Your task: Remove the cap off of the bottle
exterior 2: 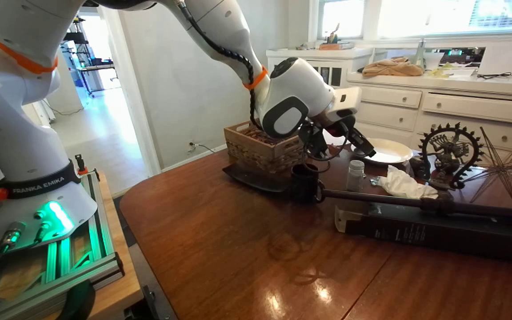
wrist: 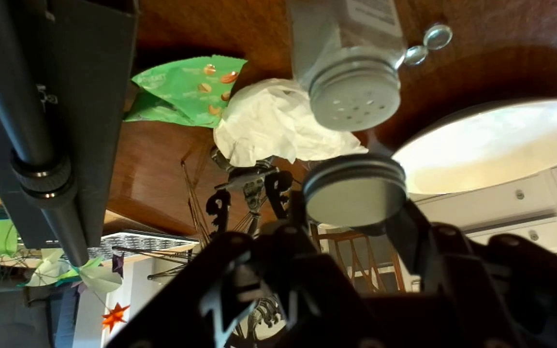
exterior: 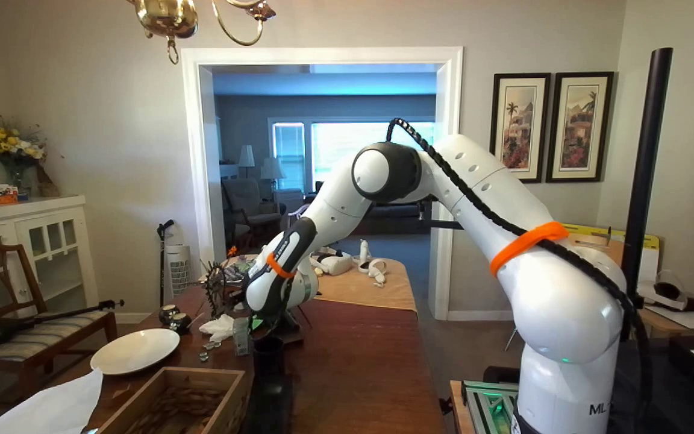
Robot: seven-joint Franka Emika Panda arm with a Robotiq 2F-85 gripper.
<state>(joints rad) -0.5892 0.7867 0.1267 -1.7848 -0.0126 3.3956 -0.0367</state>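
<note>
Black two-fingered gripper [wrist: 352,212] clasps a round, pale-faced, grey-rimmed cap [wrist: 353,195], jaws parted by its width; the wrist view crops a clear glass bottle [wrist: 348,60].

Upside down, the wrist view looks from close behind the end effector [wrist: 354,212] to the bottle [wrist: 348,60] and plate [wrist: 496,145] ahead. An exterior view stands well back, facing along the surface [exterior: 353,374] to the doorway [exterior: 323,56] beyond the end effector. In an exterior view looking across the surface, also well back, drawers [exterior 2: 478,108] lie beyond the end effector. All views share bottle and plate.
</note>
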